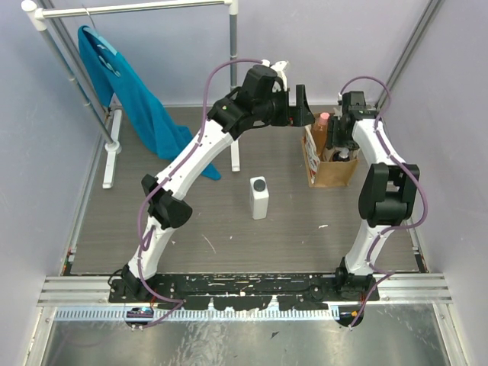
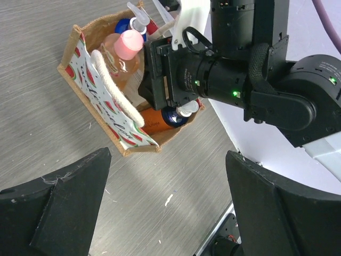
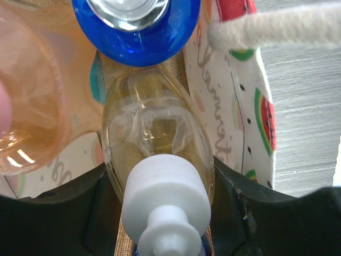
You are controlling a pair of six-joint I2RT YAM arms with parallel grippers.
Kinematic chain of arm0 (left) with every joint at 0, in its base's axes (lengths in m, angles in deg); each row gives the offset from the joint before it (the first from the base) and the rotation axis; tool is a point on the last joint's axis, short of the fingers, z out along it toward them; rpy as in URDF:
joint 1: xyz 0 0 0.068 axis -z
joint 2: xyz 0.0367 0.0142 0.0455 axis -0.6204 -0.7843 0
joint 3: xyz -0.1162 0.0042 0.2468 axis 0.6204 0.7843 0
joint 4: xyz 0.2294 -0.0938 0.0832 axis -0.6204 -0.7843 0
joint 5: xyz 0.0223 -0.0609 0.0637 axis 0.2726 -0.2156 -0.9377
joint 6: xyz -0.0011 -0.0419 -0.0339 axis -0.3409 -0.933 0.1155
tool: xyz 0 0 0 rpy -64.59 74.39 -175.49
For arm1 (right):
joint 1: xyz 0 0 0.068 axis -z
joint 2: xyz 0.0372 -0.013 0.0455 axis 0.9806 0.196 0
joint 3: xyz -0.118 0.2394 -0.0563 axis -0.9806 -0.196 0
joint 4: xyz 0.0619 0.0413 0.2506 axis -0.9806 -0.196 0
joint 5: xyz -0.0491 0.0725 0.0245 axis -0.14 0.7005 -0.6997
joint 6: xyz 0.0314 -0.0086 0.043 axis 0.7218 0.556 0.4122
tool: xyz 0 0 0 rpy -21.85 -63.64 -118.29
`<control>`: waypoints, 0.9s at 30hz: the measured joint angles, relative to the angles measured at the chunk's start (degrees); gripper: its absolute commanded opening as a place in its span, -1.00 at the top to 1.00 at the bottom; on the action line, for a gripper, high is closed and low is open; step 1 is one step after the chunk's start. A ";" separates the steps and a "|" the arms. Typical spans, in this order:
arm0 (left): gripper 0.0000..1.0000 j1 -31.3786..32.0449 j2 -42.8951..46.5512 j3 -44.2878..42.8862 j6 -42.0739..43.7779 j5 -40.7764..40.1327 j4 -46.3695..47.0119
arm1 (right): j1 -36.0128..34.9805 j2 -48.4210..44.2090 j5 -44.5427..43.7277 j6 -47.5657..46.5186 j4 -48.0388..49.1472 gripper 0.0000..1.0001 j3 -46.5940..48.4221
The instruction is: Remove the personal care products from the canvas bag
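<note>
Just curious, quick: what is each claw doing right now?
Left gripper: open, holding nothing.
Right gripper: closed on the clear amber bottle inside the canvas bag.

pinkish bottle (image 3: 32, 106): blurred, cut off left | blue bottle top (image 3: 154, 42): cut off above, body seemingly hidden

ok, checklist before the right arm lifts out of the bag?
1. Right jaws against both sides of the amber bottle, by its white cap: ok.
2. Pinkish bottle free of the amber bottle: cannot tell, they overlap in the right wrist view.
3. Cord handle off the lift path: ok, it lies off to one side.
4. Left jaws open and empty: ok.
5. Canvas bag held down: not ok, nothing grips it.
</note>
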 measured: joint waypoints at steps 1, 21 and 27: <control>-0.91 0.07 0.00 0.04 -0.15 -0.04 0.02 | 0.00 -0.44 0.00 0.35 0.09 0.36 -0.44; -0.97 7.69 -2.73 -4.24 6.25 -12.44 2.29 | -0.02 -26.56 -7.74 7.04 -6.29 0.38 3.28; -0.97 10.82 -3.32 -3.98 10.27 -15.54 3.04 | 0.04 -28.30 -6.64 8.07 -10.54 0.40 3.67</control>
